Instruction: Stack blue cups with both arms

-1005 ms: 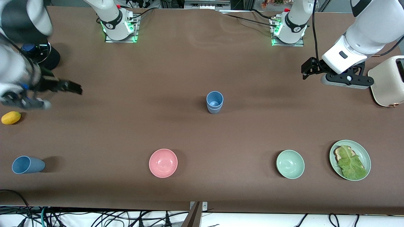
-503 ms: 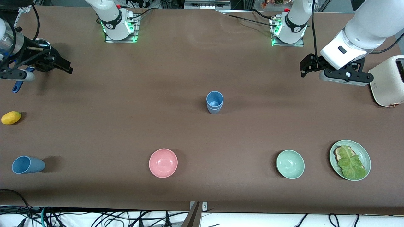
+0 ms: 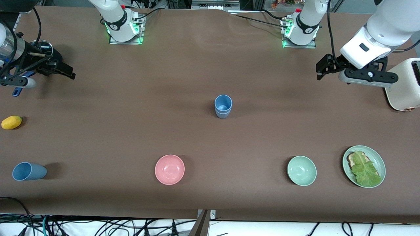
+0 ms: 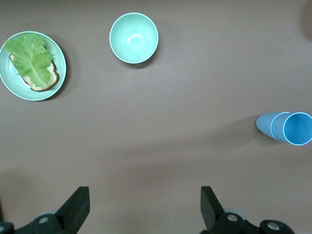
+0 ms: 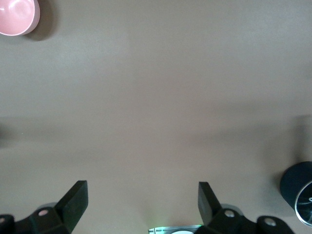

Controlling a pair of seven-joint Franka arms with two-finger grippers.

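Observation:
Two blue cups (image 3: 223, 106) stand nested one in the other at the middle of the table; the left wrist view shows the same nested cups (image 4: 285, 127). Another blue cup (image 3: 29, 171) lies on its side near the front camera, at the right arm's end. My left gripper (image 3: 322, 68) hangs open and empty over bare table beside the toaster, and its fingers (image 4: 78, 208) show wide apart. My right gripper (image 3: 67, 70) hangs open and empty over the right arm's end of the table, its fingers (image 5: 75, 201) spread over bare cloth.
A pink bowl (image 3: 169, 169), a pale green bowl (image 3: 302, 170) and a green plate (image 3: 380, 160) with bread and lettuce lie along the edge nearest the front camera. A cream toaster (image 3: 403, 85) stands at the left arm's end. A yellow fruit (image 3: 11, 122) and a black pot (image 3: 49, 54) are at the right arm's end.
The right arm swung away from the yellow fruit toward its base side of the table, then held still. The left gripper drifted a little toward the toaster. The cups stayed put.

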